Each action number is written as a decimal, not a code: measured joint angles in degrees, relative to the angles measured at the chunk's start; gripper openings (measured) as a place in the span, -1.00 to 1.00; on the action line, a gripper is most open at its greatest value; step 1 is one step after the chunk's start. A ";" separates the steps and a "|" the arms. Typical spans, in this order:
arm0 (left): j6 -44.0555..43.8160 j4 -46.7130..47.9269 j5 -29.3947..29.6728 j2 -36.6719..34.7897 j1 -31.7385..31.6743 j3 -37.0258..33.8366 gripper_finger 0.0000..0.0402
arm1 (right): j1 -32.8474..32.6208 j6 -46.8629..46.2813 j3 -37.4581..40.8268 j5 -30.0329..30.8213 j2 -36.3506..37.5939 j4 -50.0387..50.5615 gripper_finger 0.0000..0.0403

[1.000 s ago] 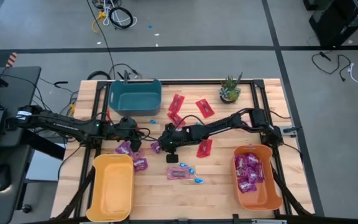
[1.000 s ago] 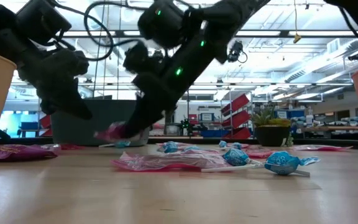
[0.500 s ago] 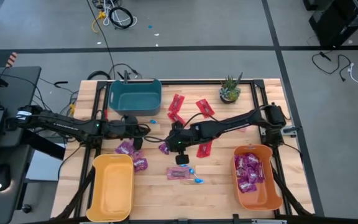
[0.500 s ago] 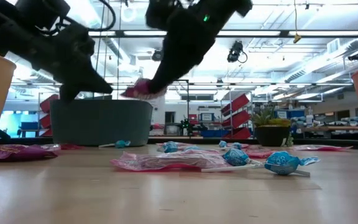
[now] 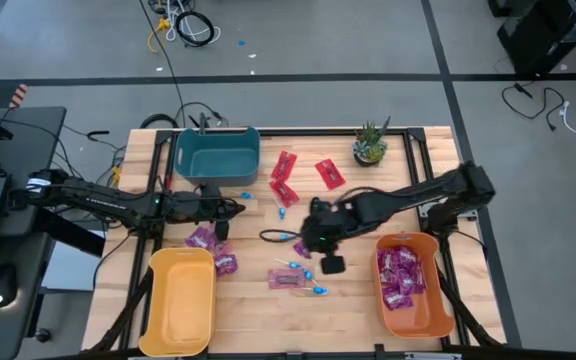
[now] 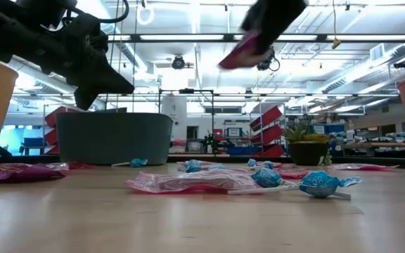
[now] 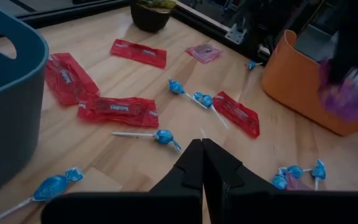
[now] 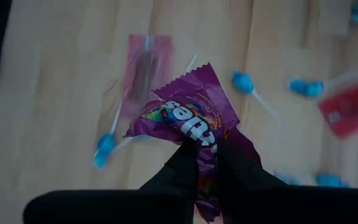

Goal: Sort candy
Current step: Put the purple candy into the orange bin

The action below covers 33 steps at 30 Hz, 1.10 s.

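My right gripper [image 5: 309,244] hangs high over the table's middle, shut on a shiny purple candy packet [image 8: 191,118], which also shows up in the air in the low view [image 6: 243,50]. My left gripper [image 5: 235,208] is shut on nothing, just in front of the teal bin [image 5: 217,152]. Loose candy lies flat on the wood: red packets [image 5: 284,166], purple packets [image 5: 204,238], and blue lollipops [image 5: 314,288] beside a pink packet [image 5: 286,278]. My right gripper pinches the purple packet between its two fingers at one crumpled end [image 8: 201,142]. The fingers slant steeply down from above. The packet sticks out past the fingertips and is lifted well clear of the table.
An orange bin [image 5: 430,300] with several purple packets stands at the near right, and a yellow bin [image 5: 181,300] at the near left. A small potted plant [image 5: 370,143] sits at the far right. More red packets and lollipops [image 7: 166,137] lie ahead of my left gripper.
My right gripper has lifted the purple packet off the table, rising high and moving toward the table's right edge and the orange bin. My left gripper has tipped its fingers upward, staying shut at about the same place.
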<state>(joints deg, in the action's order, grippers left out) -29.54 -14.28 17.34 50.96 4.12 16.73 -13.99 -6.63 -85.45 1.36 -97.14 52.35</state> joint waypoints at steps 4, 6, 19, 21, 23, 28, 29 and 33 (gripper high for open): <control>1.02 -0.07 0.02 0.00 0.00 0.00 -0.99 | -3.67 -6.30 0.85 3.31 5.69 5.35 -0.81; 1.03 -0.09 0.02 0.00 0.00 0.00 -0.99 | -5.67 -10.15 2.46 5.26 9.24 6.49 -0.81; 2.34 -1.14 0.18 -0.02 0.00 0.00 -0.99 | -20.95 -44.72 22.67 17.23 31.30 7.60 -0.81; 2.34 -1.16 0.20 -0.02 0.00 0.00 -0.99 | -23.67 -47.08 24.98 17.23 33.13 7.62 -0.81; 2.34 -1.14 0.20 -0.02 0.00 0.00 -0.99 | -26.30 -48.88 26.63 17.20 34.44 8.38 -0.81; 2.32 -1.16 0.20 -0.02 0.00 0.00 -0.99 | -32.42 -54.95 27.79 14.31 36.33 13.21 -0.81; 2.32 -1.22 0.21 -0.02 0.00 0.00 -0.99 | -33.49 -56.40 27.82 13.63 36.50 14.48 -0.81; 2.32 -1.21 1.43 -0.02 0.01 0.00 -0.99 | -37.41 -62.95 27.82 11.62 37.02 19.03 -0.81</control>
<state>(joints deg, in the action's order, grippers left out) -27.22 -15.50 18.77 50.94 4.13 16.73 -51.41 -69.58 -57.63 12.97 -60.12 71.38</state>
